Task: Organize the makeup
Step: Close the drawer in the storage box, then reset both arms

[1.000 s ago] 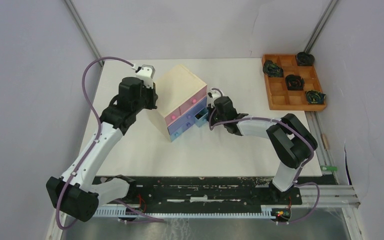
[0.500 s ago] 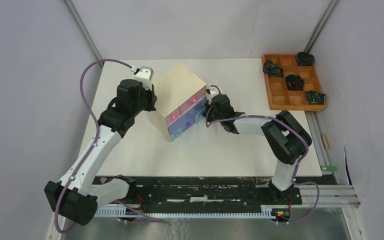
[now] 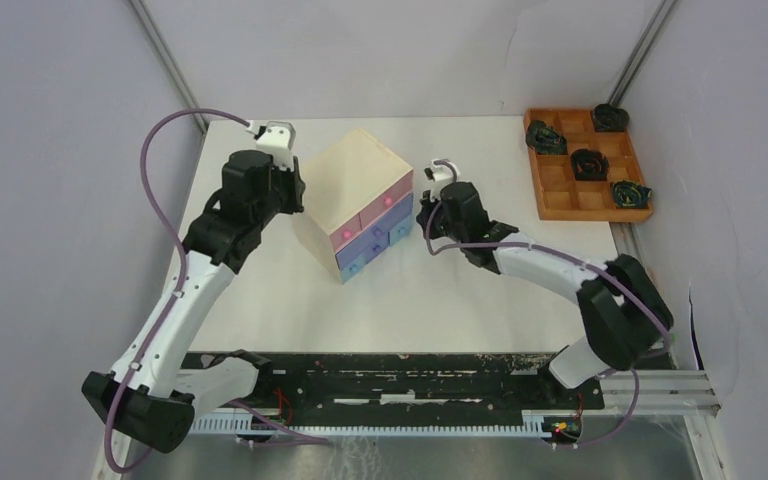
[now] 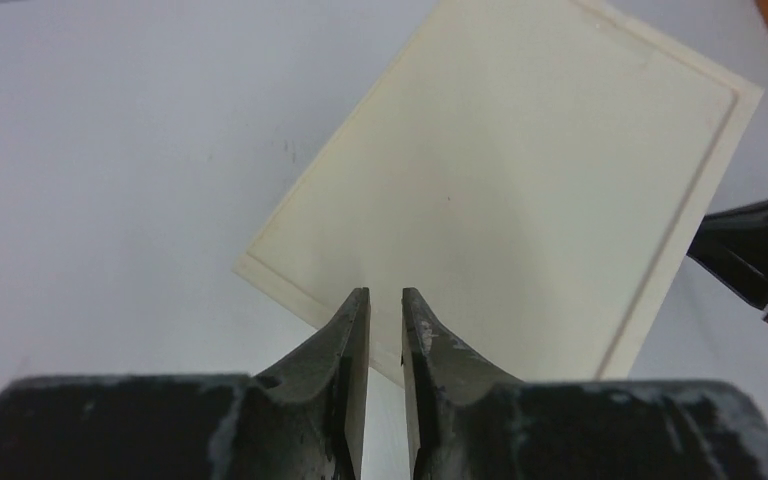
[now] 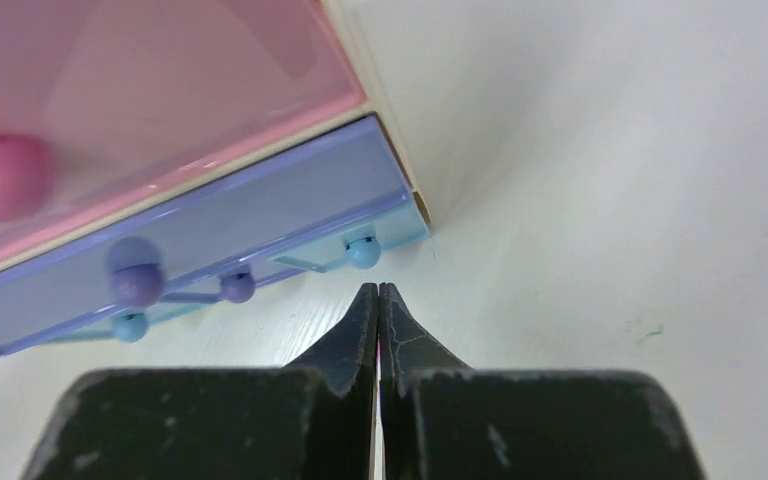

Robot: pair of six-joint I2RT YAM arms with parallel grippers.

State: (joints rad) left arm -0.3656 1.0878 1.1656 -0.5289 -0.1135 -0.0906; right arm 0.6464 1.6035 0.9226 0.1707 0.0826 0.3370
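Note:
No makeup shows in any view. The pale wooden chest point(image 3: 360, 185) stands mid-table with its pink, purple and blue drawers all pushed in. My left gripper point(image 4: 385, 295) hovers over the chest's back left edge point(image 4: 290, 285), its jaws a narrow gap apart with nothing between them. My right gripper point(image 5: 377, 290) is shut and empty, raised over the table just off the chest's lower right corner, close to the small blue drawer knob point(image 5: 363, 252). In the top view the right gripper point(image 3: 423, 215) sits just right of the drawer fronts, not touching them.
An orange-brown wooden grid tray point(image 3: 560, 195) with dark coiled objects stands at the back right. The right arm's dark wrist point(image 4: 760, 260) shows past the chest's far side. Grey walls close in on both table sides.
The lower right drawer, open a second ago, is now pushed in. My right gripper has drawn back to the right of it. My left gripper has parted slightly and shifted left.

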